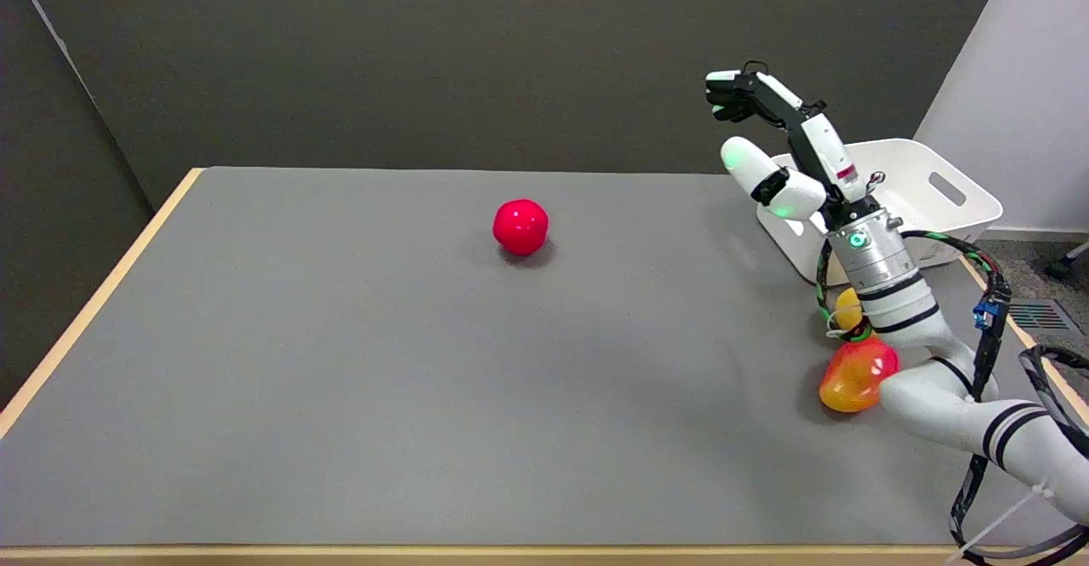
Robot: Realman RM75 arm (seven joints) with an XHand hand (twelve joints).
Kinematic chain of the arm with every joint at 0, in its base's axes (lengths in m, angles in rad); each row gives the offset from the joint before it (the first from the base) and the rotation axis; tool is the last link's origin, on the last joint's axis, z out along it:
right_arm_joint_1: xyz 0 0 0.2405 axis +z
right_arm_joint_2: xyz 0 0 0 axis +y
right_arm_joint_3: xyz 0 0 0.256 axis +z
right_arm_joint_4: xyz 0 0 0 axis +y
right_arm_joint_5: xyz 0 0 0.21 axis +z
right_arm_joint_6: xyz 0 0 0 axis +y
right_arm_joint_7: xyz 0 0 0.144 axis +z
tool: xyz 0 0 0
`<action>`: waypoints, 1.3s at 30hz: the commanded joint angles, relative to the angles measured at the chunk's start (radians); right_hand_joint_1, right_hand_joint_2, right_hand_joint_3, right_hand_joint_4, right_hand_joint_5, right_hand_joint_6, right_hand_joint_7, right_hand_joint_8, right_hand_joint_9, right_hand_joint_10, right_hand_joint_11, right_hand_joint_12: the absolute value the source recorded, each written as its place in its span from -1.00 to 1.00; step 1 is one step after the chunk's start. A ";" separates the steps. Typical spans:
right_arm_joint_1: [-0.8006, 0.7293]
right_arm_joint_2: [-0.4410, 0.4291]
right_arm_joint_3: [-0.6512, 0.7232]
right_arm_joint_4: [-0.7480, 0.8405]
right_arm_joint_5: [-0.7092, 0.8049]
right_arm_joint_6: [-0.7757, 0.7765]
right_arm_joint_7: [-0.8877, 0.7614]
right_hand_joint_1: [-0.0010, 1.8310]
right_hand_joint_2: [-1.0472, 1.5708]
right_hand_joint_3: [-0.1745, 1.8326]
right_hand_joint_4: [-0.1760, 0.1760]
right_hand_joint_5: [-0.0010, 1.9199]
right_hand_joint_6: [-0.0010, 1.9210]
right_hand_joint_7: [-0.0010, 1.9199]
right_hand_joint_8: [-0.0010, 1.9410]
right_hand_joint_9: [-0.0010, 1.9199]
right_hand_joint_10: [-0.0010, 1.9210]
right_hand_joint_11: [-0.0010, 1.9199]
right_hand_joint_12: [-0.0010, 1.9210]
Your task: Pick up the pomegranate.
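**Head view: pomegranate sits well to the left of a raised, empty hand**

From where I stand, the red pomegranate (521, 226) rests alone on the grey table (340, 379), a little beyond the middle, towards the far edge. Nothing touches it and nothing stands close to it.

The right hand (770, 145) is up in the air over the table's far right part, in front of the white bin (936, 200). Its fingers are spread apart and hold nothing; the thumb juts out to the left while the others reach up and away.

What the coming move turns on, as I judge it: the pomegranate lies to the left of the hand and lower, well apart from it, with bare table between the two. The hand has to travel leftwards and come down. The fruit looks nearly round, so I can see no long axis that would favour one approach over another; a grasp from above or from the right side seems equally fair. The right arm is the only one in sight here.

Near the arm's forearm, on the right side of the table, lie an orange-red fruit (855, 376) and a smaller yellow fruit (847, 307) partly hidden behind the arm. Both are well clear of the likely path.

The pickup, by my reckoning, has not yet begun.
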 commanded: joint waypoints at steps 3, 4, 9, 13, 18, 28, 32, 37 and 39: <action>0.146 -0.017 -0.001 0.041 -0.225 -0.225 -0.047 -0.61 0.34 0.01 0.53 -0.65 -0.35 -0.49 -0.47 -0.58 0.02 -0.77 0.43; 0.170 -0.027 -0.010 0.054 -0.262 -0.275 -0.083 -0.60 0.34 0.01 0.52 -0.66 -0.35 -0.49 -0.48 -0.58 0.02 -0.77 0.43; 0.285 -0.049 -0.093 0.089 -0.383 -0.460 -0.150 -0.59 0.33 0.01 0.50 -0.66 -0.36 -0.50 -0.48 -0.59 0.01 -0.78 0.42; 0.383 -0.071 -0.181 0.095 -0.455 -0.557 -0.201 -0.60 0.32 0.01 0.50 -0.66 -0.37 -0.50 -0.49 -0.61 -0.01 -0.79 0.41; 0.443 -0.093 -0.223 0.097 -0.559 -0.646 -0.201 -0.68 0.28 0.11 0.51 -0.69 -0.38 -0.56 -0.50 -0.66 -0.14 -0.82 0.34; 0.506 -0.131 -0.341 0.090 -0.631 -0.790 -0.196 -0.71 0.25 0.01 0.41 -0.79 -0.58 -0.77 -0.71 -0.88 -0.37 -0.96 0.23; 0.511 -0.140 -0.377 0.088 -0.631 -0.823 -0.195 -0.72 0.24 0.01 0.41 -0.80 -0.59 -0.79 -0.72 -0.90 -0.39 -0.97 0.22; 0.521 -0.160 -0.410 0.070 -0.631 -0.864 -0.195 -0.72 0.24 0.01 0.40 -0.80 -0.59 -0.79 -0.72 -0.90 -0.40 -0.97 0.22; 0.533 -0.178 -0.426 0.043 -0.631 -0.878 -0.189 -0.73 0.24 0.02 0.40 -0.80 -0.59 -0.79 -0.72 -0.90 -0.40 -0.97 0.22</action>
